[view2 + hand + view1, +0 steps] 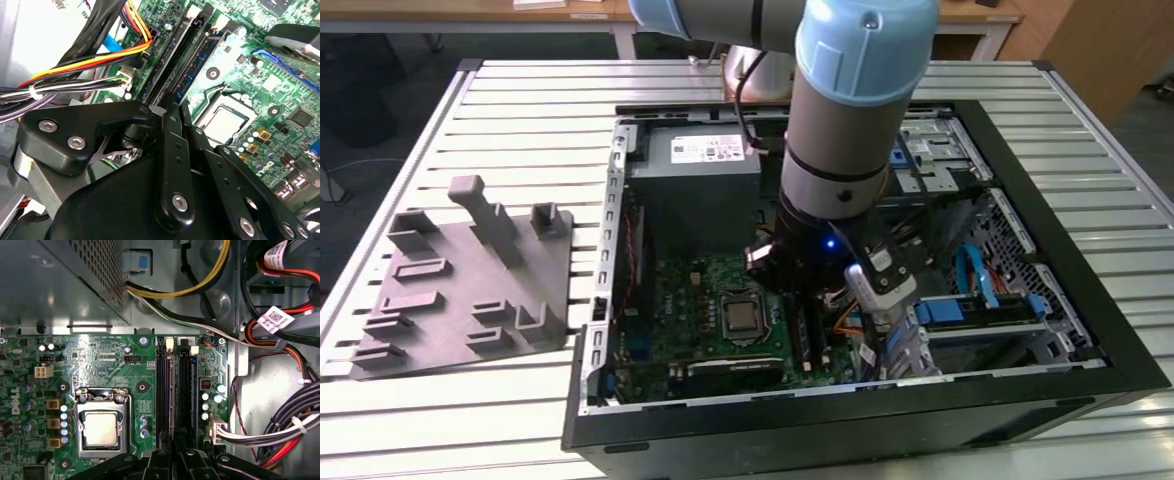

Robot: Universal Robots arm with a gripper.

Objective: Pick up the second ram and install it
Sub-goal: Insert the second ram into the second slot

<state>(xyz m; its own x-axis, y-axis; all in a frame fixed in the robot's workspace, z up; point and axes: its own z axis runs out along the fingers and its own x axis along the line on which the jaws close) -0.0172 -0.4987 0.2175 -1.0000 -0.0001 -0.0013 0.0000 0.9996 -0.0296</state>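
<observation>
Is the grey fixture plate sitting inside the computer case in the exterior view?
No. The grey fixture plate lies on the slatted table, outside the computer case, toward the exterior view's left.

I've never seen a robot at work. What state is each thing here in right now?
Computer case: lying open, side panel off.
Processor: bare in its socket, no cooler on it.
Blue memory stick: on edge among the black slots, in line with the gripper; whether it is fully seated I cannot tell.
Gripper: lowered inside the case, over the slots.
Grey fixture plate: flat on the table, outside the case.
</observation>
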